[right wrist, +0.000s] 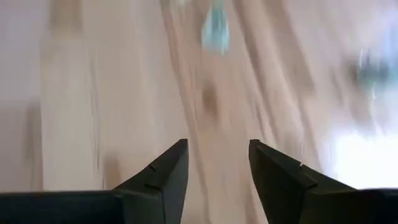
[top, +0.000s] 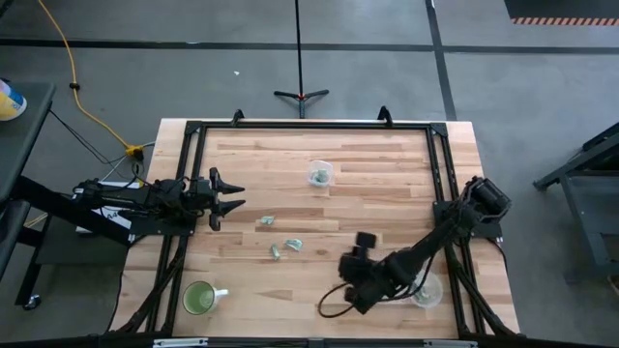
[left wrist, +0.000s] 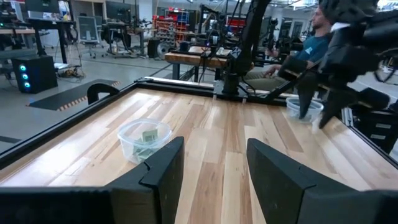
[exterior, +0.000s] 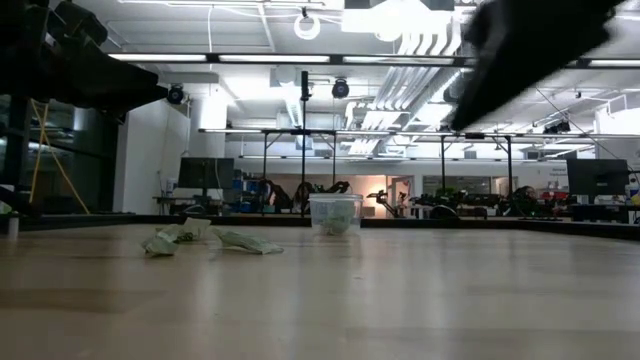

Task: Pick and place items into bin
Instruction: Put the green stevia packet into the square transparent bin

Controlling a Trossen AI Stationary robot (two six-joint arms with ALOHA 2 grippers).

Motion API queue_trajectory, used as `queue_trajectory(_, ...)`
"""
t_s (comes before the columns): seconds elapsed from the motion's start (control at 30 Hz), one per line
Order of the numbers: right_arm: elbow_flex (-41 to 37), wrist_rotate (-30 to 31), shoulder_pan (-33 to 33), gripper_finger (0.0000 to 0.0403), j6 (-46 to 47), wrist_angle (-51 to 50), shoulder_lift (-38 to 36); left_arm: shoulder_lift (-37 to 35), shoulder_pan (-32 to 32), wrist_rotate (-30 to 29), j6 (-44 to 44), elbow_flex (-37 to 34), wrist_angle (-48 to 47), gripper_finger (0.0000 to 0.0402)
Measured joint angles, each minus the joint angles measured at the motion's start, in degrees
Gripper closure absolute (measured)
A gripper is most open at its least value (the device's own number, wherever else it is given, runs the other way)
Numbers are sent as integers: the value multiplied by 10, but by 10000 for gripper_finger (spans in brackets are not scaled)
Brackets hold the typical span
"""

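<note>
Wooden plank table, pale, black-framed. My right hand, fingers apart, empty above the boards; my left hand likewise parted at the edge. Clear plastic bin, scraps inside. Crumpled green-white items lie mid-table. No legible writing.

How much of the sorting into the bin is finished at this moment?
Some is done: the clear bin already holds scraps. In hand, nothing: the right tool is open and empty above the table; the left tool waits open at the left edge. Left to do: three scraps lie on the wood.
</note>
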Motion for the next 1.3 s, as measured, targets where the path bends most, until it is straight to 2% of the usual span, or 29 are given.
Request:
queue_trajectory(0.1, -51, 1, -31, 257, -111, 175, 0, 0, 0, 0, 0, 0, 0, 191)
queue_trajectory(0.23, -157, -106, -98, 275, -239, 464, 0, 0, 0, 0, 0, 0, 0, 191)
queue_trajectory(0.3, -202, -149, -132, 283, -292, 572, 0, 0, 0, 0, 0, 0, 0, 191)
queue_trajectory(0.37, -244, -145, -161, 290, -337, 663, -10, 0, 0, 0, 0, 0, 0, 191)
queue_trajectory(0.47, -315, -116, -195, 299, -432, 855, -28, 0, 0, 0, 0, 0, 1, 191)
queue_trajectory(0.57, -403, -117, -218, 307, -520, 1022, -53, 0, 0, -1, 0, 0, 4, 191)
queue_trajectory(0.7, -529, -95, -235, 316, -533, 1134, -129, 0, 0, -9, 0, 0, 6, 191)
queue_trajectory(0.8, -610, -71, -241, 322, -492, 1135, -225, 0, 0, -14, 0, 0, 2, 191)
queue_trajectory(1.03, -741, -99, -245, 347, -467, 1077, -487, 0, 0, -21, 0, 0, 0, 191)
queue_trajectory(1.1, -736, -86, -245, 358, -468, 975, -562, 0, 0, -21, 0, 0, 0, 191)
queue_trajectory(1.17, -716, -79, -246, 370, -460, 833, -628, 0, 0, -21, 0, 0, 0, 191)
queue_trajectory(1.3, -677, -127, -245, 394, -449, 613, -763, 0, 0, -21, 0, 0, 0, 191)
